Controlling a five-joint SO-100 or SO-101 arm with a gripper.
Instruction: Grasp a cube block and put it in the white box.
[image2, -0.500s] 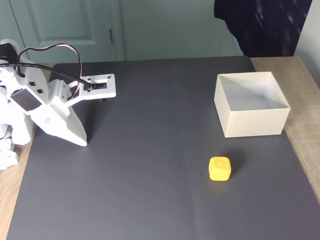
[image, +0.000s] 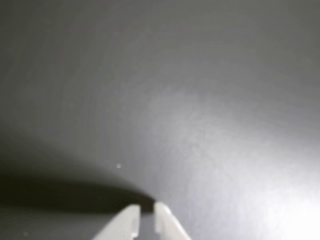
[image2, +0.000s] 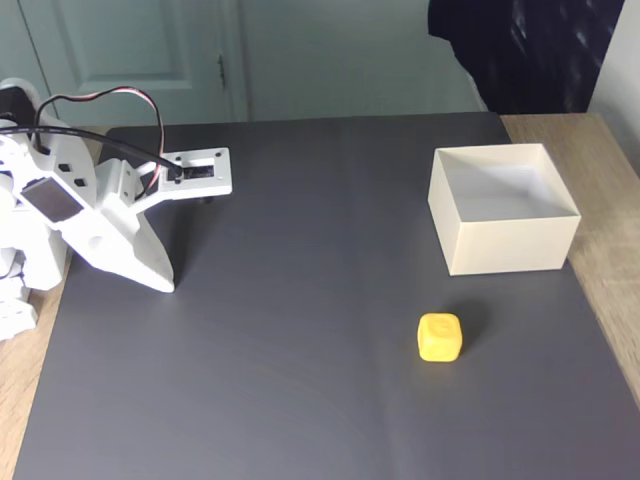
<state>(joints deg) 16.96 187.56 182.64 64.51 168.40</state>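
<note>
While the cube block (image2: 439, 337) is sitting untouched on the dark mat (image2: 300, 330), I am judging the task as barely begun. In the fixed view the yellow cube is lying toward the mat's right edge, a little nearer the front edge than the middle, with bare mat all around it. The white box (image2: 503, 242) is standing just beyond it, toward the mat's far right corner, apart from the cube and holding nothing that I can see inside its walls. Nothing is touching either of them.

Well apart from both, the gripper (image2: 168, 286) is resting near the mat's left edge in the fixed view, its white tip pointing down at the mat beside the arm's folded body (image2: 50, 215). In the wrist view I am seeing the two fingertips (image: 131, 222) poking up from the bottom edge with only a thin slit between them, so I am reading the fingers as closed together and gripping nothing; dark mat and the gripper's own shadow are lying ahead of them.

So every step is still ahead of me, as I am judging it: crossing the mat toward the right edge, spreading the fingers, closing on the cube, lifting it, and carrying it over the box wall to let it go.
</note>
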